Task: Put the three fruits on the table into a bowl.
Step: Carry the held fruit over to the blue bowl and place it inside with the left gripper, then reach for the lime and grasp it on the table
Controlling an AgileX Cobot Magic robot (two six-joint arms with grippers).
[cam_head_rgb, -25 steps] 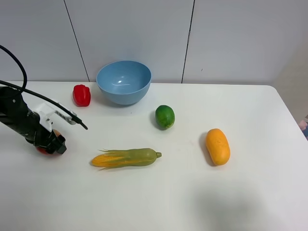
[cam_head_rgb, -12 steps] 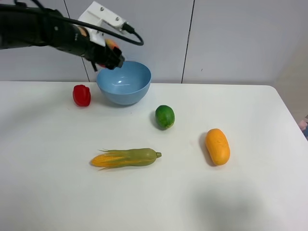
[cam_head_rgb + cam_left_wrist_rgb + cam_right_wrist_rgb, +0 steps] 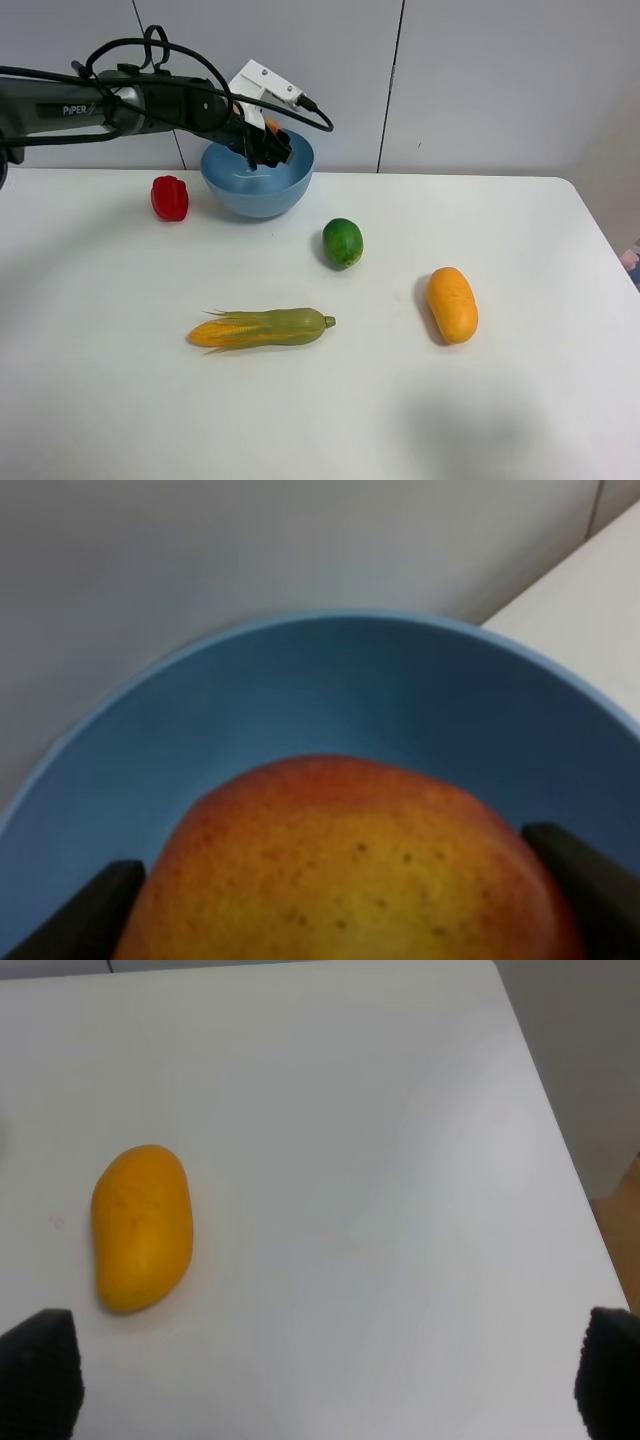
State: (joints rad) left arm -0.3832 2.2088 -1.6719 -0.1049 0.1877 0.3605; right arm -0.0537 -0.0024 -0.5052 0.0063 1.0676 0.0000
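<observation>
My left gripper [image 3: 266, 150] is shut on the red-yellow pomegranate [image 3: 350, 870] and holds it inside the rim of the light-blue bowl [image 3: 257, 183] at the back of the white table [image 3: 520, 400]. In the left wrist view the bowl's inner wall [image 3: 350, 680] curves behind the fruit. The green lime [image 3: 342, 242] lies in front of the bowl to the right. The orange mango [image 3: 452, 304] lies further right; it also shows in the right wrist view [image 3: 142, 1226]. My right gripper [image 3: 322, 1375] is open and empty above the table, apart from the mango; it is out of the exterior view.
A small red bell pepper [image 3: 170, 198] stands left of the bowl. A corn cob with green husk [image 3: 262, 327] lies in the front middle. The table's right edge [image 3: 560, 1150] runs well away from the mango's side.
My left gripper lifted the pomegranate from the table's left side, carried it up and right, and now holds it lowered into the bowl. The other things have not moved.
</observation>
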